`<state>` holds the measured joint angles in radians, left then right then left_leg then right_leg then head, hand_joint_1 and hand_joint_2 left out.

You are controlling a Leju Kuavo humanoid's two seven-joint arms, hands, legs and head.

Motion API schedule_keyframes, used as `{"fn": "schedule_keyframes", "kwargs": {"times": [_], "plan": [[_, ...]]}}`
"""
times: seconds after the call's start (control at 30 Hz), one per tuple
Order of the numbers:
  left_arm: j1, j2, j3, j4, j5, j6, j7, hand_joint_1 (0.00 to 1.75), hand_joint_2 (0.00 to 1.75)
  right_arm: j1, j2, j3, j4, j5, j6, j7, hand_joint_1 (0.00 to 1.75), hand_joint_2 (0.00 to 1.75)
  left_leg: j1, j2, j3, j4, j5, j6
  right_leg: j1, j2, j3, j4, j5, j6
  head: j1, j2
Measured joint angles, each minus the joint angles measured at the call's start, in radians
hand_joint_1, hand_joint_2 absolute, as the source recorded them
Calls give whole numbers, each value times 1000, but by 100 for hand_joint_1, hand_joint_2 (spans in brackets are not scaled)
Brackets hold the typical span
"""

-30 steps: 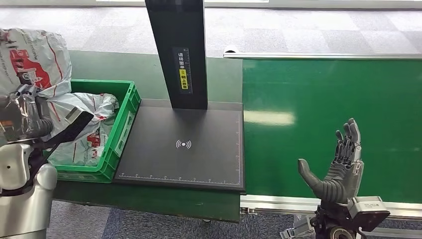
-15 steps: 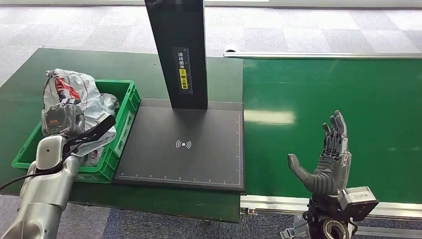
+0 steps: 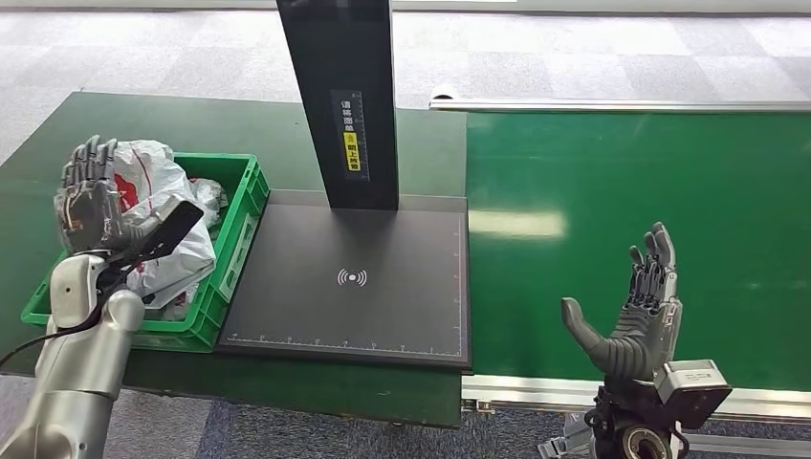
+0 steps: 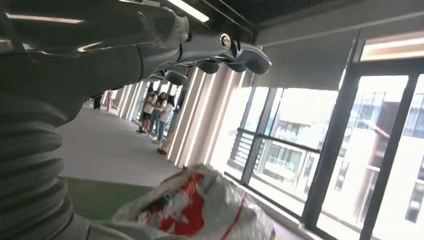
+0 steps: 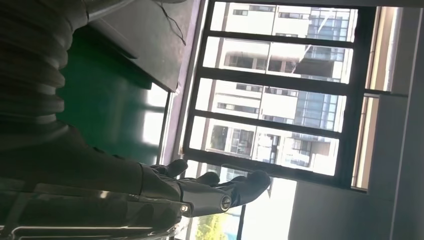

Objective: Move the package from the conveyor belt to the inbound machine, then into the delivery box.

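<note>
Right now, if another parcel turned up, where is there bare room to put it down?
The dark scanner plate is bare between the green crate and the conveyor belt, apart from its black post. The belt is bare too, with the right hand above its near edge. The crate is crowded: packages fill it, left hand above.

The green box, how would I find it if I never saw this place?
Find the tall black post standing on the flat dark scanner pad. Just left of that pad sits the green box, a plastic crate with slotted walls holding crinkly white and red packages. Unlike the smooth green conveyor belt on the right, it has raised sides.
</note>
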<state>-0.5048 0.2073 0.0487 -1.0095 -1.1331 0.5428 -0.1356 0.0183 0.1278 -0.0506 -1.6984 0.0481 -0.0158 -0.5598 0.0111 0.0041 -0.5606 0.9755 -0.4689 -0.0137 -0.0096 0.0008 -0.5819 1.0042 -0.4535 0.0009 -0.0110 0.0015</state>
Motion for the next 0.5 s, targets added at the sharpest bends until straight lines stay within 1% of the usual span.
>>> {"fn": "schedule_keyframes", "kwargs": {"times": [0.07,0.13,0.17,0.27,0.37,0.5], "plan": [[44,3,10,-87,6,43,1,0,175,9,0,0,0,0,-10,0,0,175,0,0,0,0,0,0,0,0,0,0,0,0,0,0],[93,3,19,-182,72,62,-34,0,175,18,0,-1,-1,0,-16,0,0,175,0,0,0,0,0,0,0,0,-1,0,0,0,0,0],[119,1,21,-231,132,55,-66,0,175,21,0,-2,-2,0,-18,0,0,175,0,0,0,0,-1,0,0,0,-1,0,0,0,0,0],[190,-13,15,-364,308,-12,-160,0,175,25,-2,-4,-3,3,-18,6,0,175,0,1,0,0,-1,0,0,0,0,0,-1,1,0,0],[257,-41,-18,-453,337,-42,-195,0,175,17,-6,-5,5,25,-13,26,0,175,-1,1,0,0,-1,0,-1,0,0,0,-1,1,0,0],[327,-80,-90,-494,422,-82,-230,0,175,-6,-12,-5,36,49,-12,46,0,175,-1,0,0,0,-1,0,-1,0,0,0,-1,1,0,0]]}}
